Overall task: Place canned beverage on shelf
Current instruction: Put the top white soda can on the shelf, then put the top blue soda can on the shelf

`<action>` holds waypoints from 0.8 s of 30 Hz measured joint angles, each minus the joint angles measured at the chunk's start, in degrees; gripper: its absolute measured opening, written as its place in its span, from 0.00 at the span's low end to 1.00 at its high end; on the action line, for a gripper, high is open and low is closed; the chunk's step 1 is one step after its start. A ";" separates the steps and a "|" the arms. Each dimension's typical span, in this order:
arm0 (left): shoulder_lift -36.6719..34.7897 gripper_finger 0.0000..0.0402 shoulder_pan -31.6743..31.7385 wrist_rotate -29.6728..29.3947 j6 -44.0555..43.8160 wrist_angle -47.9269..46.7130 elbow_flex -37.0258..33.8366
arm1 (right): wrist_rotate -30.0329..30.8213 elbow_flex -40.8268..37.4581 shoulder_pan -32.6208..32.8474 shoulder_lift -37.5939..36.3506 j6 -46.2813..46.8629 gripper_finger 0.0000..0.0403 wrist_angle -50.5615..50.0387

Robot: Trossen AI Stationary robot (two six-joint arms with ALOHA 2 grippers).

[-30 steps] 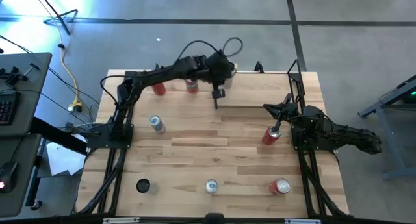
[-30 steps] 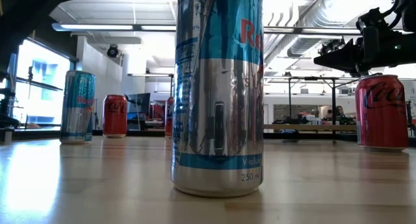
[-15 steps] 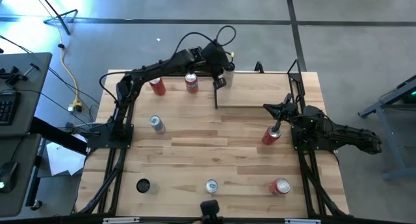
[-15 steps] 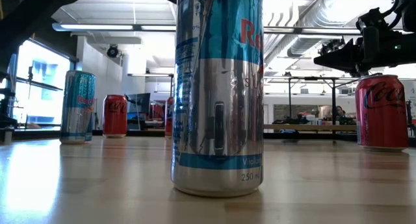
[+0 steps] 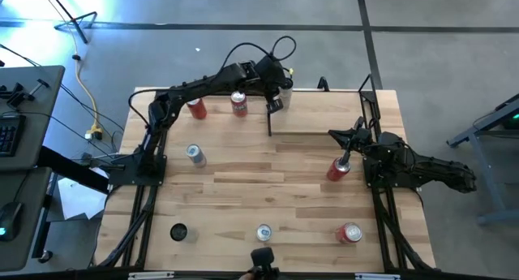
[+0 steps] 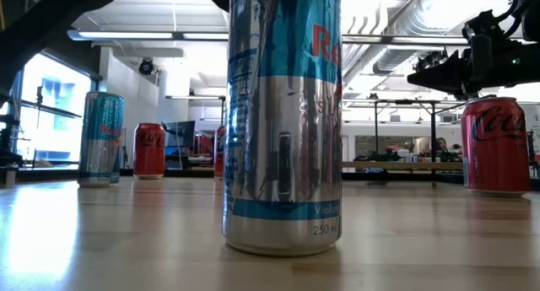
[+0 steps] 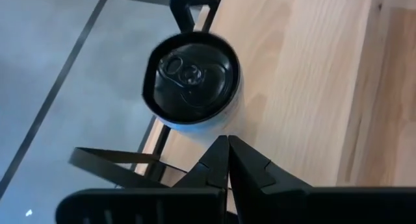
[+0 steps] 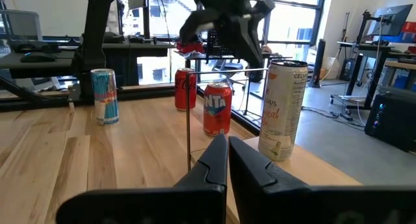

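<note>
The shelf is a small light-wood board with thin black posts at the table's far right. A tall white can with a black top stands upright on the shelf's far left corner; it also shows in the right wrist view. My left gripper is shut and empty, hovering just beside that can, on its near side. My right gripper is shut and empty at the right of the table, above and beside a red can that stands on the tabletop.
On the tabletop stand a red cola can and an orange-red can at the far left, a blue-silver can, a blue-silver can near the front edge, a red can and a black round object.
My left gripper has drawn back a little toward the table's far edge, and its arm has swung off the orange-red can, which now shows uncovered. The tall white can stays standing on the shelf corner.
</note>
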 joint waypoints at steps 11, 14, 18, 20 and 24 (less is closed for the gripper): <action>1.78 0.00 -0.01 1.14 -1.55 4.58 -0.04 | 0.01 -0.02 0.00 0.01 0.00 0.00 0.00; 1.78 0.00 -0.03 1.67 -2.55 6.53 -0.04 | -0.01 0.00 0.00 0.02 0.01 0.00 0.00; 1.78 0.00 -0.55 4.44 -2.86 7.29 -0.04 | 0.01 -0.01 -0.01 0.00 -0.01 0.00 0.00; 1.78 0.00 -1.19 4.39 -2.35 7.68 -0.04 | 0.00 0.00 -0.01 0.00 -0.01 0.00 0.00; 1.03 0.00 -2.32 4.51 -2.04 6.45 -0.04 | 0.01 0.00 -0.02 0.00 0.01 0.00 0.00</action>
